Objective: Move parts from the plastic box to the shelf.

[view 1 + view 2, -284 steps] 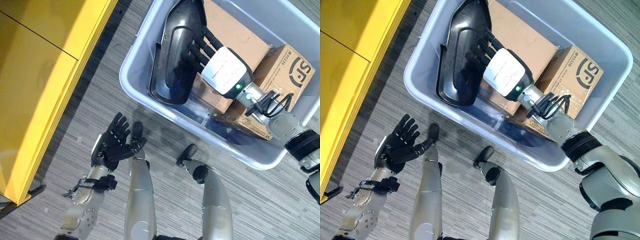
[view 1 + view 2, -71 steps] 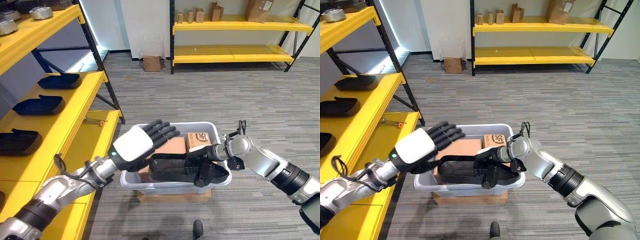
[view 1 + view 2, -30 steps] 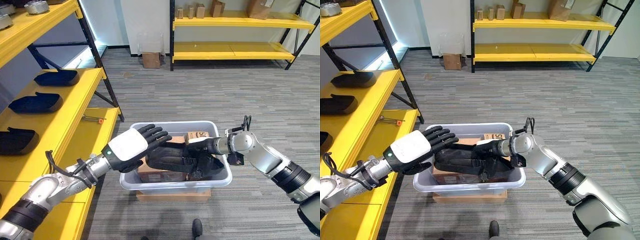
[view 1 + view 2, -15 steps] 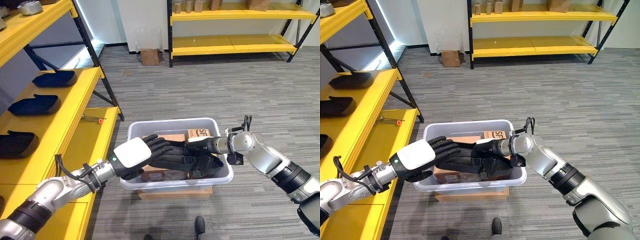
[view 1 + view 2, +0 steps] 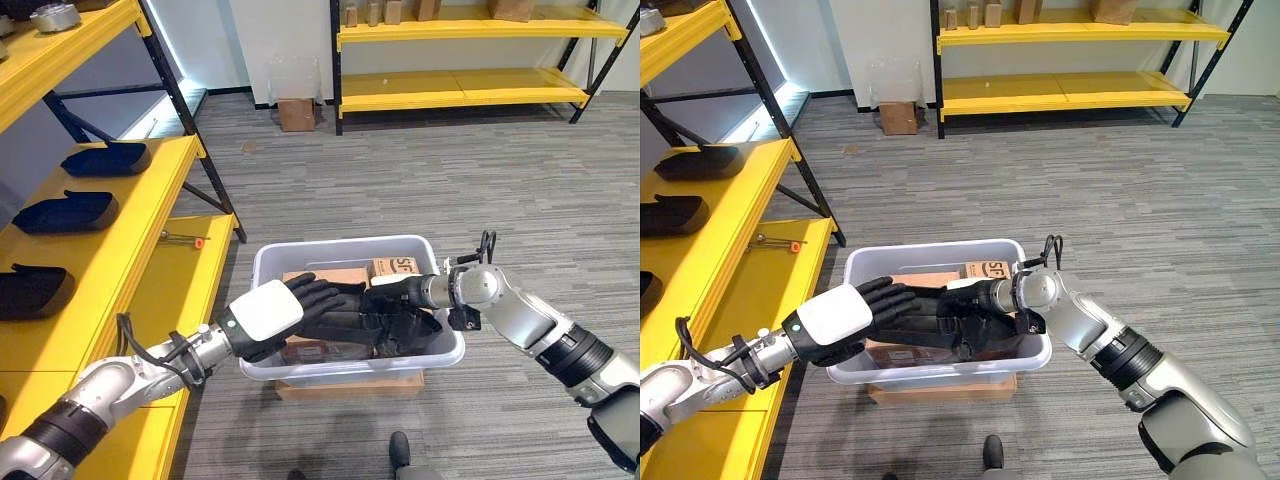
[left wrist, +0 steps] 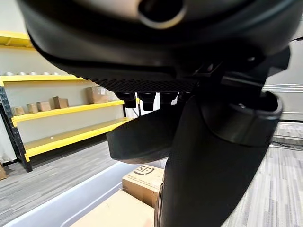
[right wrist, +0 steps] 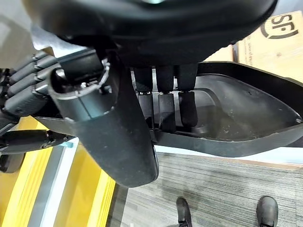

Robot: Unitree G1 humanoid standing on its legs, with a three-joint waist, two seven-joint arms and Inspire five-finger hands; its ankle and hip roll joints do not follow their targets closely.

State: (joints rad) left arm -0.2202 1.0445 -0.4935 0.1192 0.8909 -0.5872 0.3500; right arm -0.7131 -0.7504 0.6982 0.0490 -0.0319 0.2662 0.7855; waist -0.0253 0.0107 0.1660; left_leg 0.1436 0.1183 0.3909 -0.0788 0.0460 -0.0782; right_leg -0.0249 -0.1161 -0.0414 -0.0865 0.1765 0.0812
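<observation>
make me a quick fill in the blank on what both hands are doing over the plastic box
The black part is held over the plastic ___.
The right hand has its fingers curled over the part's ___.
The left hand lies against the part with ___ fingers.
Finished parts lie on the ___ shelf.

Missing words: box; rim; straight; yellow

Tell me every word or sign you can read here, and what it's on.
Small cardboard box in the plastic box: "SF" in a dark round logo, and fine print too small to read.
Boxes on the far shelf: too small to read.
Nothing else.
</observation>
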